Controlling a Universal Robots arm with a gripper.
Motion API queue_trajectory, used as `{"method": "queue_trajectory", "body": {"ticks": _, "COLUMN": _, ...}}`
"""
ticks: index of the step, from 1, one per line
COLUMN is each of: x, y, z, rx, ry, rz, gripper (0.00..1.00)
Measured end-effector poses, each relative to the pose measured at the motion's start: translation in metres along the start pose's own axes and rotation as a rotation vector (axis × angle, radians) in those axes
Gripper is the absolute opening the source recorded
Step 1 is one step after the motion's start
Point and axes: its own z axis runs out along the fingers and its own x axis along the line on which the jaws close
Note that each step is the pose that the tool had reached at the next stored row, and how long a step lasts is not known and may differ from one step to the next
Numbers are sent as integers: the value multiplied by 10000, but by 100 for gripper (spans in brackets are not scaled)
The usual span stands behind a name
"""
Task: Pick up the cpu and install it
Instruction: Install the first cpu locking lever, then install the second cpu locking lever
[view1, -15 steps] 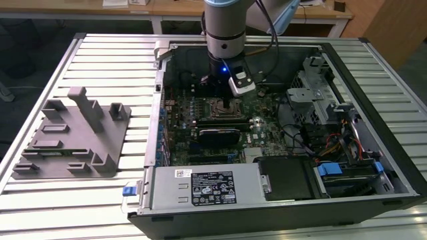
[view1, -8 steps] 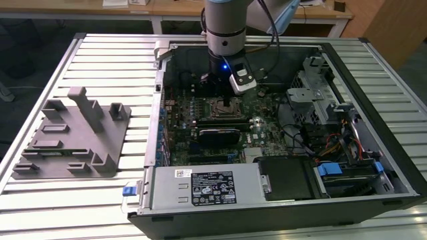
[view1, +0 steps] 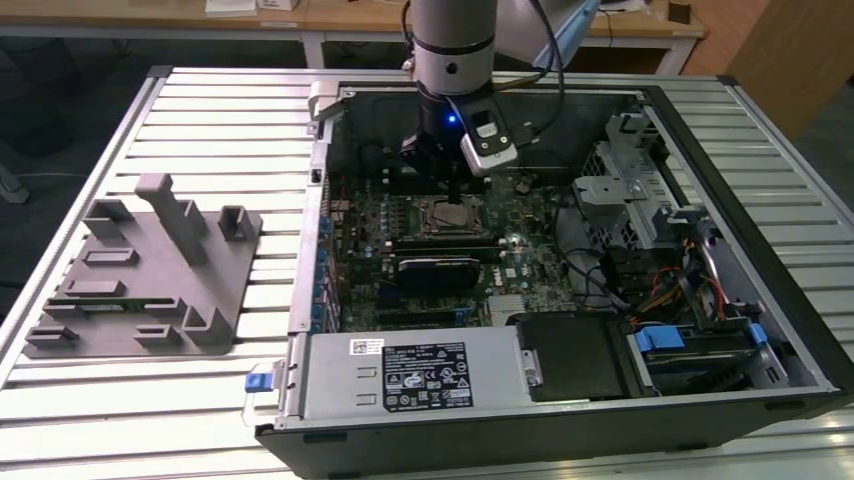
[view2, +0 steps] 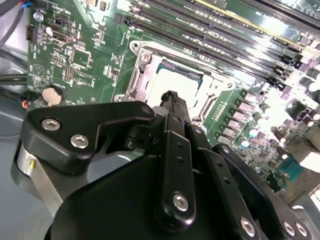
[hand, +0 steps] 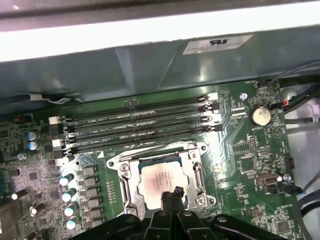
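The cpu (hand: 159, 181), a square chip with a silver-white top, lies flat inside the metal-framed socket (hand: 126, 186) on the green motherboard (hand: 240, 150). The socket frame stands open around it. My gripper (hand: 173, 193) hangs just above the chip's edge, its two black fingertips pressed together with nothing between them. In the second wrist view the gripper (view2: 171, 98) points down at the cpu (view2: 176, 84). In the exterior view the gripper (view1: 438, 180) hovers over the cpu (view1: 451, 213) inside the open computer case (view1: 320, 150).
Several memory slots (hand: 135, 125) run beside the socket, and a coin battery (hand: 260, 116) sits near the board's edge. A power supply (view1: 414, 375), drive cages (view1: 641, 190) and cables (view1: 694, 290) crowd the case. A grey fixture (view1: 147, 270) rests on the slatted table (view1: 227, 130).
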Motion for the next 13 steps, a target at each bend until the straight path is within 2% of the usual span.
{"method": "queue_trajectory", "body": {"ticks": 13, "x": -5, "y": -17, "z": -22, "rx": -1, "ry": 0, "rz": 0, "gripper": 11}}
